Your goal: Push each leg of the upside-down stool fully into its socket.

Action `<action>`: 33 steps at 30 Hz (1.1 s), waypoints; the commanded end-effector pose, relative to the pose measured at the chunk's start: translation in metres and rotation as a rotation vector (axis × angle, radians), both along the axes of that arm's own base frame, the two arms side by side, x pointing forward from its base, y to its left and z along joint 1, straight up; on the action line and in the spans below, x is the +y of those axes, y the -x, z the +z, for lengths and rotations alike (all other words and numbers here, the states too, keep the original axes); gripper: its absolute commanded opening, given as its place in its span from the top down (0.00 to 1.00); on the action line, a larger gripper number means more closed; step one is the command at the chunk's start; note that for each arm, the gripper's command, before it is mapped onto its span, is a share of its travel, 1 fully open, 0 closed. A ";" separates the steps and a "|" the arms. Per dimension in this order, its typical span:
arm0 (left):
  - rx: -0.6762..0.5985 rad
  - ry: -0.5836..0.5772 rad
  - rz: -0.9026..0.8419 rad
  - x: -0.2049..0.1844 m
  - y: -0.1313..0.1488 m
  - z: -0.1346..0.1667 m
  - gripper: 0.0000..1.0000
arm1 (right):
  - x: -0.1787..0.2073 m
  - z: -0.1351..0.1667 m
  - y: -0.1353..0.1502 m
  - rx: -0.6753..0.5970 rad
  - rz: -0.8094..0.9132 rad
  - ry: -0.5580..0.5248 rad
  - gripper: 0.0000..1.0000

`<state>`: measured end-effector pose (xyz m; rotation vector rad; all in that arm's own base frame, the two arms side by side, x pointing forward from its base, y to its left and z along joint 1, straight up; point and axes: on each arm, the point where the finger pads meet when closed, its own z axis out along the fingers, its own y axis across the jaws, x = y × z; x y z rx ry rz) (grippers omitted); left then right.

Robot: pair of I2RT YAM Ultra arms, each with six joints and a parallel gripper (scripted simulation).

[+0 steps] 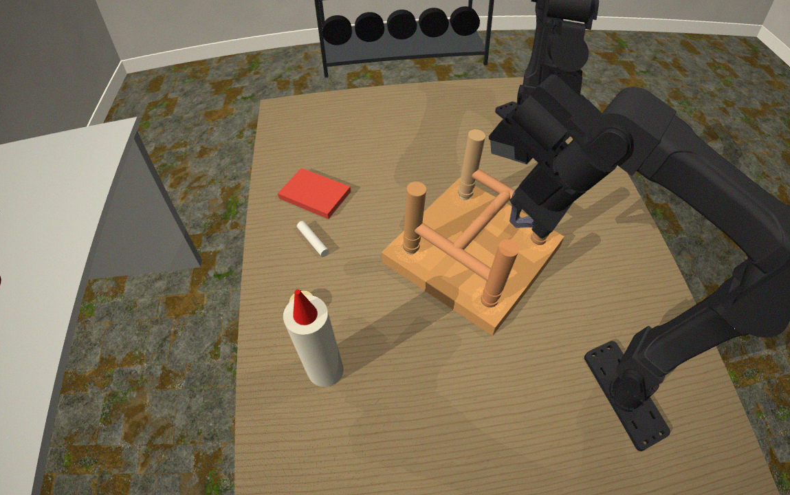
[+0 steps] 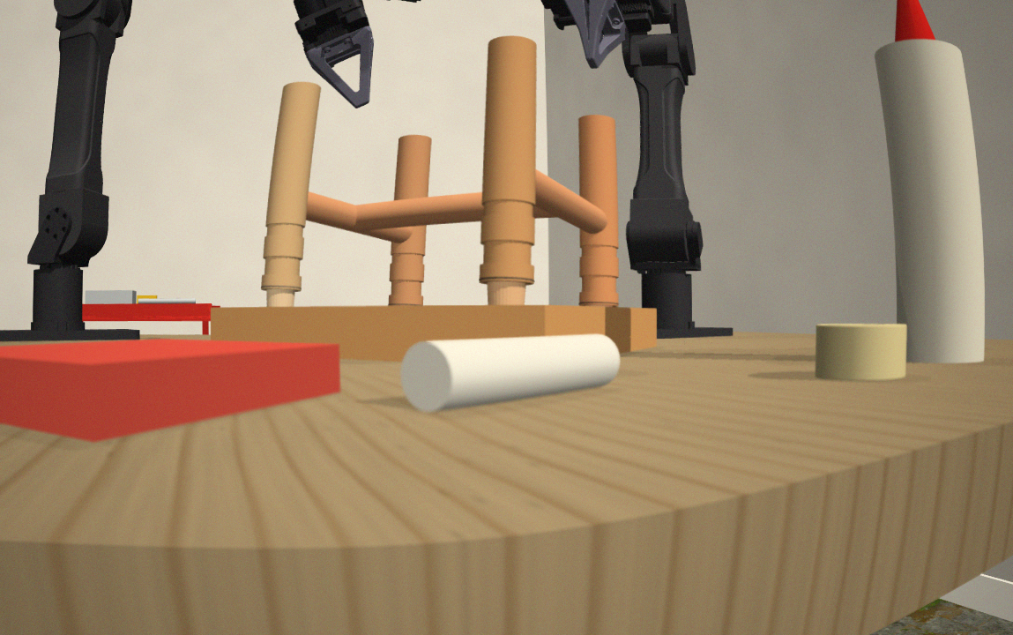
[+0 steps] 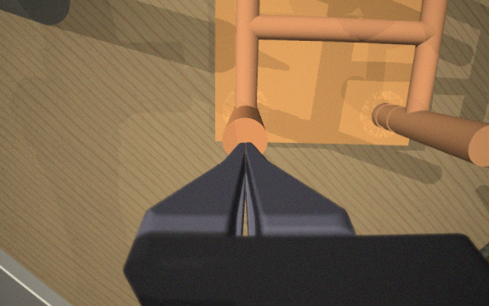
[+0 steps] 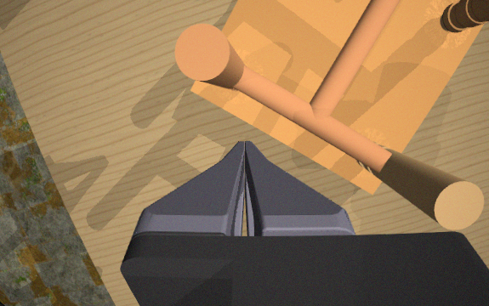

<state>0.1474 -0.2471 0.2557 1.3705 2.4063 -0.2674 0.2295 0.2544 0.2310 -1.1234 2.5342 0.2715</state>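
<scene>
The stool's seat (image 1: 471, 309) (image 2: 376, 332) (image 3: 291, 85) (image 4: 410, 93) lies upside down, four legs up. In the exterior view, the tan leg (image 1: 472, 159) (image 2: 292, 158) (image 4: 458, 205) and front brown leg (image 1: 414, 212) (image 2: 508, 118) show a narrow neck between wide part and seat. The rear-left leg (image 2: 413, 166) (image 4: 203, 51) and rear-right leg (image 1: 500, 271) (image 2: 598, 166) (image 3: 244, 129) show no neck; the seat edge may hide their bases. My left gripper (image 2: 593, 64) (image 3: 245, 153) is shut and empty above the rear-right leg. My right gripper (image 2: 360, 104) (image 4: 244, 152) is shut and empty, above and beside the rear-left leg.
A red block (image 1: 313, 192) (image 2: 138, 375) and white rod (image 1: 312, 238) (image 2: 510, 370) lie beside the stool. A tall white cylinder (image 1: 317, 350) (image 2: 937, 197) and a short tan cylinder (image 2: 860, 351) stand near the table edge. The left arm (image 1: 717, 172) reaches over the stool.
</scene>
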 end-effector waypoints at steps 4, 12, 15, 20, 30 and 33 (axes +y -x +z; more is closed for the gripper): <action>0.002 0.013 -0.008 -0.028 -0.015 0.016 1.00 | -0.021 0.016 -0.018 -0.024 -0.085 -0.006 1.00; 0.039 -0.038 -0.003 -0.081 -0.048 0.010 1.00 | -0.066 0.028 -0.046 -0.037 -0.241 -0.002 1.00; 0.078 -0.099 -0.003 -0.097 -0.058 -0.015 1.00 | -0.085 0.034 -0.055 -0.046 -0.302 -0.002 1.00; 0.040 -0.033 -0.008 -0.123 -0.072 0.005 1.00 | -0.103 0.032 -0.065 -0.034 -0.367 0.012 1.00; 0.029 -0.022 -0.010 -0.149 -0.085 -0.005 1.00 | -0.114 0.038 -0.073 -0.058 -0.405 -0.004 1.00; 0.028 -0.024 -0.009 -0.151 -0.087 -0.008 1.00 | -0.118 0.045 -0.077 -0.083 -0.421 -0.016 1.00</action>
